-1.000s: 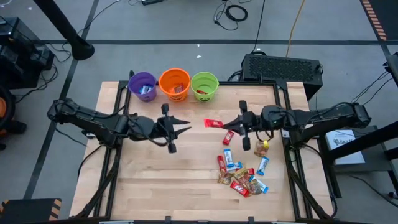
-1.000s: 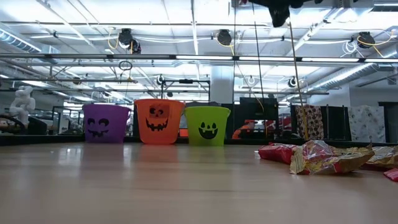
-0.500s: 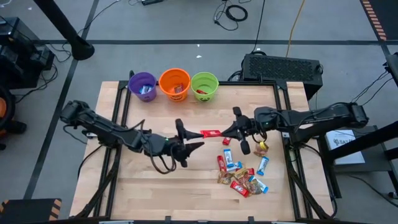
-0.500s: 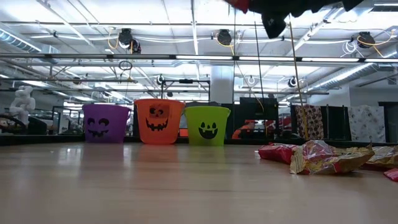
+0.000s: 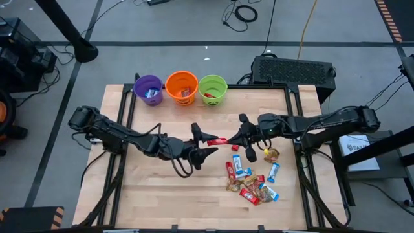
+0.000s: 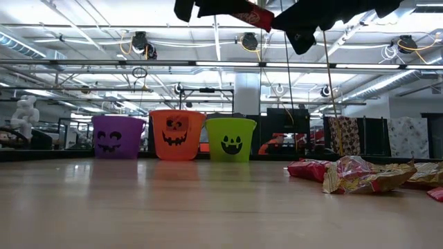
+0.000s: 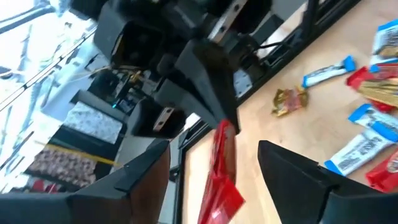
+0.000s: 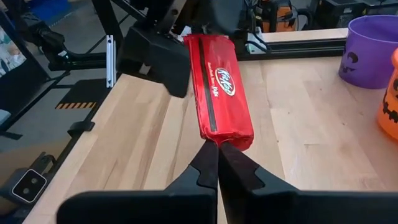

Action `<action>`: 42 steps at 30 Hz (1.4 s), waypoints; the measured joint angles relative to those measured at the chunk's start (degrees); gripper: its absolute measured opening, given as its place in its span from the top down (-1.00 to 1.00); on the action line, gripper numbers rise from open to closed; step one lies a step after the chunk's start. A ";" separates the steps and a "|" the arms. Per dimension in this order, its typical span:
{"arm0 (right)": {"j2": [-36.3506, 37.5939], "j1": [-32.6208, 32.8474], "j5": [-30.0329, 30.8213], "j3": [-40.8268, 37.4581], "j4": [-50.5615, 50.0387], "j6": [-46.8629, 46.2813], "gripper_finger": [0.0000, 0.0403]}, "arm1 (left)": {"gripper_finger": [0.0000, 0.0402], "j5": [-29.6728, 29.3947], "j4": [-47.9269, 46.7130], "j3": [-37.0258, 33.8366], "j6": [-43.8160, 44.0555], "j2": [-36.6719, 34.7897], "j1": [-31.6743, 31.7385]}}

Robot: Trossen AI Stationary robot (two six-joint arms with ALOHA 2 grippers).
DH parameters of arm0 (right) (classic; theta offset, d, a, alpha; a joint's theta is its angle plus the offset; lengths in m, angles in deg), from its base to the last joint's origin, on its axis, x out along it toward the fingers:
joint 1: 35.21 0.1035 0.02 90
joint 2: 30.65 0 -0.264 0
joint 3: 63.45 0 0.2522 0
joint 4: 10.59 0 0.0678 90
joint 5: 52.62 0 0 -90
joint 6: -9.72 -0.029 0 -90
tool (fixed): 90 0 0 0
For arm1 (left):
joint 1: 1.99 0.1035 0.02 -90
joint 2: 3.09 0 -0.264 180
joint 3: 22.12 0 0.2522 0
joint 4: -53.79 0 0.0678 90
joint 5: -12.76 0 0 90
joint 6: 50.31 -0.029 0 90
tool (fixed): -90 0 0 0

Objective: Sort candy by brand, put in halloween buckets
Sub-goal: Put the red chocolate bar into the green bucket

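Observation:
My right gripper (image 5: 231, 140) is shut on a red KitKat bar (image 5: 217, 140) held above the table's middle. My left gripper (image 5: 210, 142) is open, its two fingers (image 7: 143, 171) standing on either side of the bar's free end (image 7: 219, 186); I see no touch. Loose candy (image 5: 249, 178) lies in a pile at the near right of the table. The purple (image 5: 149, 89), orange (image 5: 182, 87) and green (image 5: 213, 90) buckets stand in a row at the far edge, each with some candy inside. My right gripper pinches the red bar's flat end seam (image 8: 227, 142) between its two fingertips. The fingers reach level from the table's right, in line with the bar. The bar sticks out beyond them toward the left arm, roughly level and lifted clear of the table.
A gold-wrapped candy (image 5: 271, 154) lies alone under my right arm. Bare wood (image 5: 142, 188) stretches over the table's near left. A black case (image 5: 294, 70) sits beyond the far right corner.
My left gripper has gone toward the table's right and near edges up to the red bar, and has opened wide around its free end. My right gripper has carried the bar a little toward the left, keeping it clear of the table.

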 joint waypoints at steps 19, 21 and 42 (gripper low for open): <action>0.02 -0.02 0.13 0.00 -0.39 0.00 1.00 | 0.44 1.61 -1.53 0.00 -1.82 0.00 0.71; 0.02 -0.02 0.11 0.00 -0.39 0.00 1.00 | 0.48 1.61 -1.70 0.00 -1.82 0.00 0.72; 0.02 -0.04 -0.31 0.00 -1.10 0.00 1.00 | 0.55 0.03 -4.52 0.00 -3.39 0.00 0.68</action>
